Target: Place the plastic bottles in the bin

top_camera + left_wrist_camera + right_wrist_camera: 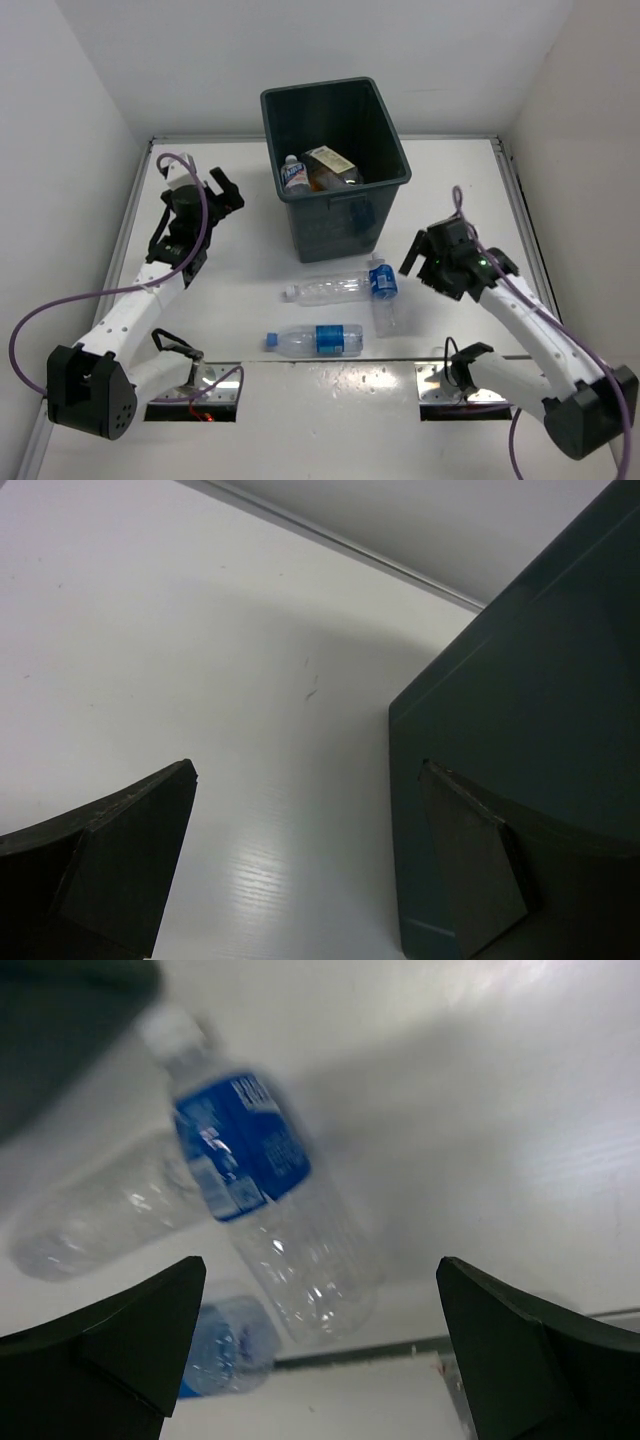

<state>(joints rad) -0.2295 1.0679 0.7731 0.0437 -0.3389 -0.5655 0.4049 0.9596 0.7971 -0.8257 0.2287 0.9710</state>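
The dark bin (335, 215) stands at the back centre, with a blue-and-white labelled bottle (293, 173) and another bottle (331, 164) inside. In front of it three plastic bottles lie on the table: an unlabelled one (325, 290), a blue-labelled one (382, 292) touching its end, and a nearer blue-labelled one (315, 340). My right gripper (416, 254) is open just right of them. The right wrist view shows the blue-labelled bottle (262, 1190) beyond the right gripper (320, 1260), nothing between the fingers. My left gripper (226, 189) is open left of the bin.
In the left wrist view the bin's wall (540, 680) is close behind the right finger (480, 860) of the left gripper (309, 767), with bare white table between the fingers. White walls enclose the table on three sides. A seam crosses the table near the arm bases.
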